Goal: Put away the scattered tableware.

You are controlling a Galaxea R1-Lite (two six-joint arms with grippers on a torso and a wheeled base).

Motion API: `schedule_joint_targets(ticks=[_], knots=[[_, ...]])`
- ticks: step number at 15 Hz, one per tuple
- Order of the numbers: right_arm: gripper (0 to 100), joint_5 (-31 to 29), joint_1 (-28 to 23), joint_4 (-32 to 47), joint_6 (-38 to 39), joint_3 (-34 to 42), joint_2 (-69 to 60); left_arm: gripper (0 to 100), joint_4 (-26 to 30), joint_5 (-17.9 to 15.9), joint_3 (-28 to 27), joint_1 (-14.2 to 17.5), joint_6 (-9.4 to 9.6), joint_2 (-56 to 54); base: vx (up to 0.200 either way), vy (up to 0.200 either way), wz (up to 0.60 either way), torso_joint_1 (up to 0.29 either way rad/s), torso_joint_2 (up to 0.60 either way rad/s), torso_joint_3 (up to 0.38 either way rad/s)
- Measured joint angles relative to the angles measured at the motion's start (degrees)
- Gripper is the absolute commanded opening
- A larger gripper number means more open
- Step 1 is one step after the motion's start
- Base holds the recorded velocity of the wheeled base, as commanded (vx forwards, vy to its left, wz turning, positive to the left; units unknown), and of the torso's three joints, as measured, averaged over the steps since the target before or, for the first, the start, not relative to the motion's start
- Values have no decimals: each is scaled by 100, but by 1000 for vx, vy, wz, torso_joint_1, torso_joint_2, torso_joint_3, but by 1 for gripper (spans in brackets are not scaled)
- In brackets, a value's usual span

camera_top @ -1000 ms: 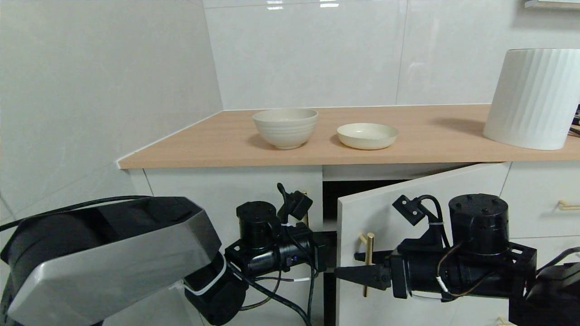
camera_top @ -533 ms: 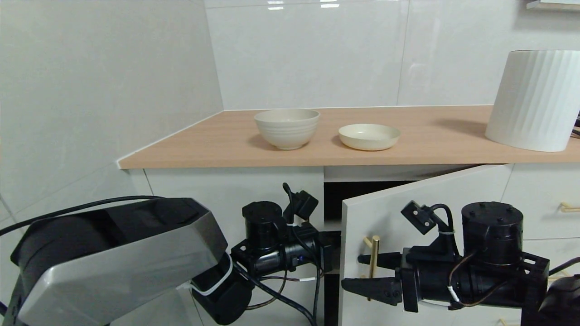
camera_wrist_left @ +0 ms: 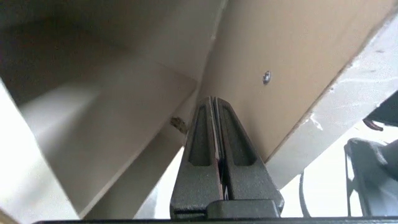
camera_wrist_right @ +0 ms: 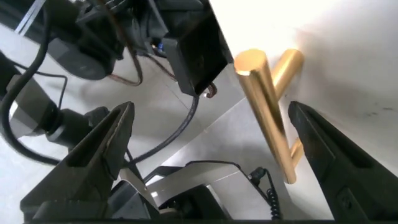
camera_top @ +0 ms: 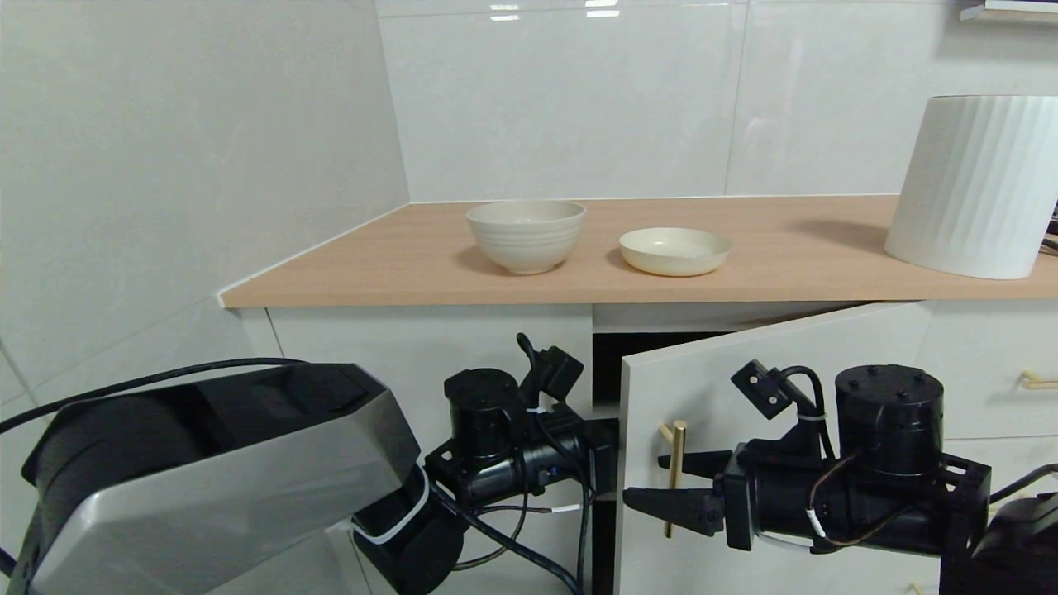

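A cream ribbed bowl (camera_top: 526,235) and a shallow cream dish (camera_top: 674,250) stand side by side on the wooden counter (camera_top: 372,277). Below them a white cabinet door (camera_top: 702,380) hangs partly open. My right gripper (camera_top: 649,479) is open, with its fingers on either side of the door's gold handle (camera_top: 676,463) and not touching it. The right wrist view has the handle (camera_wrist_right: 267,106) between the gripper's (camera_wrist_right: 211,124) wide-spread fingers. My left gripper (camera_top: 607,450) sits in the gap behind the door edge. It is shut (camera_wrist_left: 213,109), close to the door's brown inner face (camera_wrist_left: 292,56).
A tall white ribbed container (camera_top: 975,186) stands at the counter's right end. Tiled walls close in the left side and the back. Another gold handle (camera_top: 1037,380) shows on the cabinet front to the right. The cabinet interior (camera_wrist_left: 74,112) is pale and bare.
The right gripper dipped and shifted right beside the handle, then came back a little. The head view has drifted slightly. Bowl and dish have not moved.
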Motion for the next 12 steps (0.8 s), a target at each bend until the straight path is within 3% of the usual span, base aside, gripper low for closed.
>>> schedule_joint_targets(ticks=[7,9,12], knots=[[100,-129,-599,35,-16,631,-736,0,-57,-55,16,-140,-13,-83,0,0,0,0,0,0],[100,-129,-599,39,-20,900,-1081,0,-71,-76,40,-138,-266,-161,0,0,0,0,0,0],[100,-107,144,485,-29,1310,-1773,0,-57,-65,140,-110,-551,-347,0,0,0,0,0,0]])
